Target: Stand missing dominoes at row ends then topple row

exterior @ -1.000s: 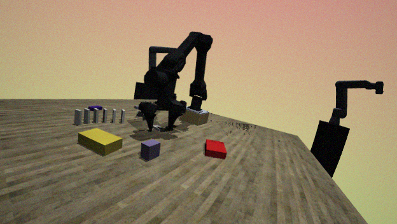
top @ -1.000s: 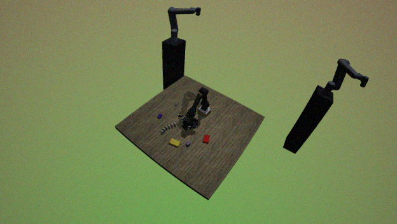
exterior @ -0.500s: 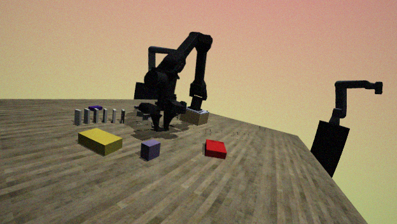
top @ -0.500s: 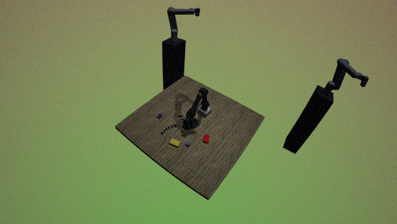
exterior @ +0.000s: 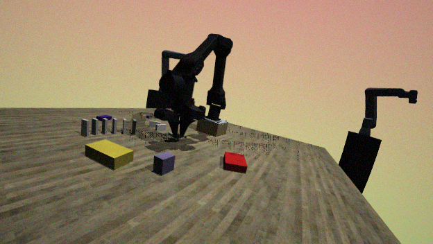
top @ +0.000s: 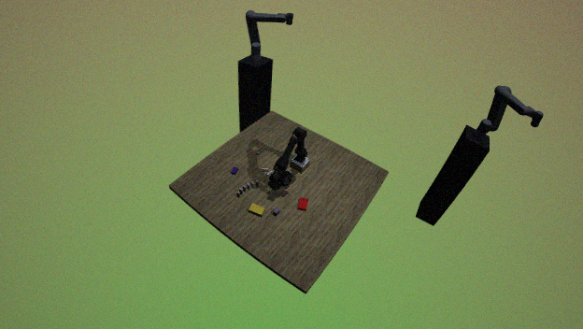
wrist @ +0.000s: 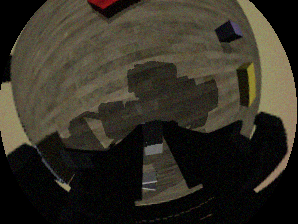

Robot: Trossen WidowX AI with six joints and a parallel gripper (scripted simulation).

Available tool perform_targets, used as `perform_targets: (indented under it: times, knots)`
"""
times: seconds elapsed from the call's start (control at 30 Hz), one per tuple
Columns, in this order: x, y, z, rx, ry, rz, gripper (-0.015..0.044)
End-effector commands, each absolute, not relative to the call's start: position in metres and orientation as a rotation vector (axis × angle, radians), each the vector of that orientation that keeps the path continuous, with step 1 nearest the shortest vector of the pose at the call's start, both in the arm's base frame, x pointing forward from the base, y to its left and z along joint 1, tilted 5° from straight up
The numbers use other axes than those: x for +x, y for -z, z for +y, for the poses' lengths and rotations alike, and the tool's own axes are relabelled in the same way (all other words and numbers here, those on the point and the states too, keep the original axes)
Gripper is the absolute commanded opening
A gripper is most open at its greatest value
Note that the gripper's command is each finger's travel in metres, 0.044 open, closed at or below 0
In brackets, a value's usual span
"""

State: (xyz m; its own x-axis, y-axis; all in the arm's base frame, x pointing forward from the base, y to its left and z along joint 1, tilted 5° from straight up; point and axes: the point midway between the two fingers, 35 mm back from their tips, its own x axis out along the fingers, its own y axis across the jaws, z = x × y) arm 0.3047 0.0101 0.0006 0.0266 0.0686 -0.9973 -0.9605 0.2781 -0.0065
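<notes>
Several pale dominoes stand upright in a slightly curved row, with one standing domino (top: 238, 193) (exterior: 85, 127) at its far left end and another (exterior: 134, 127) at the end nearer the arm. My gripper (exterior: 178, 136) (wrist: 150, 125) points down at the table, right of the row in the exterior view, shut on a domino (wrist: 153, 148) low at the table. The fingers hide most of that domino, and its exact tilt is unclear. Two more pale pieces, one piece (exterior: 160, 127) in front of another (exterior: 153, 123), lie between the row and the gripper; they look like fallen dominoes.
A yellow block (top: 256, 209) (exterior: 109, 152) (wrist: 251, 85), a purple cube (top: 276, 211) (exterior: 164, 163) (wrist: 229, 31) and a red block (top: 303, 204) (exterior: 235, 162) (wrist: 112, 4) lie on the near side. A flat violet block (top: 234, 171) (exterior: 104, 116) lies behind the row.
</notes>
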Motion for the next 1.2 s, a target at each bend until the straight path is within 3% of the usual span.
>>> perform_targets:
  times: [0.0, 0.13, 0.3, 0.43, 1.17]
  knots:
    - [0.307, -0.044, 0.01, -0.966, -1.001, 1.235, 0.0107]
    - [0.3, -0.096, 0.009, -0.966, -1.001, 1.235, 0.0107]
    - [0.301, -0.105, 0.011, -0.958, -0.994, 1.238, 0.0107]
    - [0.332, -0.11, 0.049, -0.811, -0.863, 1.302, 0.0107]
    - [0.383, -0.074, 0.058, -0.553, -0.759, 1.106, 0.0107]
